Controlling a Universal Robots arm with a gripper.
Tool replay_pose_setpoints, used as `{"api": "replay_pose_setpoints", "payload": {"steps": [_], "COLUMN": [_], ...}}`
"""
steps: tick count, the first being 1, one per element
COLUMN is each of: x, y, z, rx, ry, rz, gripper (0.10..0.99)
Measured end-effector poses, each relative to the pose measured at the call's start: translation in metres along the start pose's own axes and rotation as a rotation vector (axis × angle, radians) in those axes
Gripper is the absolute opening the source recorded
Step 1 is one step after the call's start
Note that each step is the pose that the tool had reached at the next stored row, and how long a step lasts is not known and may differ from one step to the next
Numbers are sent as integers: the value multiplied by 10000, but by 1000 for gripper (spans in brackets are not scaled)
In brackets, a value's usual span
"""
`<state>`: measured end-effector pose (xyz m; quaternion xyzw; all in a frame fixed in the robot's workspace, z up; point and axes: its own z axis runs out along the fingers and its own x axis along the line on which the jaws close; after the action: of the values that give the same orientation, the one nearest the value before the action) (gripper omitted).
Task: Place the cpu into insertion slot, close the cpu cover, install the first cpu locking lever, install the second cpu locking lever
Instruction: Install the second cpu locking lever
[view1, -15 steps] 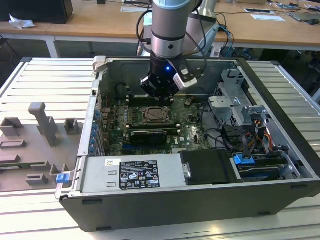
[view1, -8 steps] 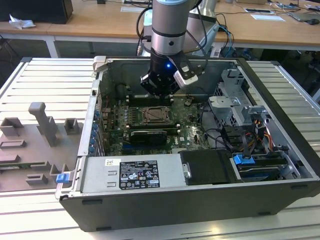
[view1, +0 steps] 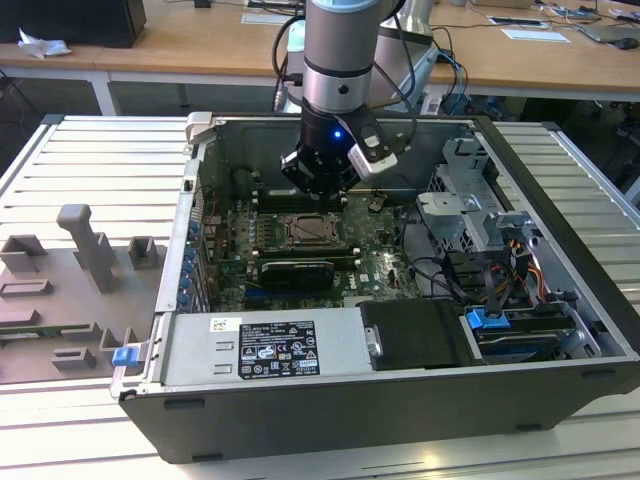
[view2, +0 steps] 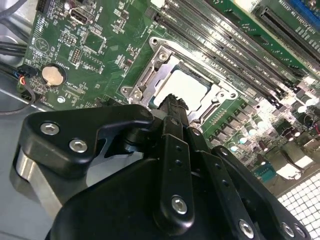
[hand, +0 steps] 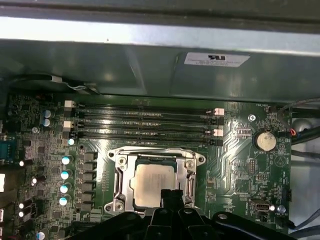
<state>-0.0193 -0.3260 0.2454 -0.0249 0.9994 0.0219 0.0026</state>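
Inside the open computer case (view1: 400, 420), the gripper (hand: 171, 192), fingers pressed together and grasping nothing, hovers just over the cpu (hand: 152, 182). The cpu sits in the insertion slot (hand: 120, 192) near the green motherboard's (hand: 235, 165) middle, the cpu cover (hand: 155, 155) framing it.

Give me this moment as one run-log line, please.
gripper: shut, empty, above socket edge | cpu: seated in insertion slot | cpu cover: down over cpu

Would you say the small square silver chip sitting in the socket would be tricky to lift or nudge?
The pale silver square chip looks flat, thin and rigid, so probably light. Its smooth metal face may be slippery. Lying framed by the silver metal socket cover, it likely won't slide sideways.
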Motion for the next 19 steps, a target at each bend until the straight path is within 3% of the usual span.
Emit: {"api": "replay_pose_setpoints", "payload": {"steps": [5,14,19], "x": [8,9,10], "y": [-152,-179,-195], "z": [-7,-8,-8], "rx": [-1,-2,-14], "ry": [11,12,79], "rz": [0,0,4], "gripper": [106,106,106]}}
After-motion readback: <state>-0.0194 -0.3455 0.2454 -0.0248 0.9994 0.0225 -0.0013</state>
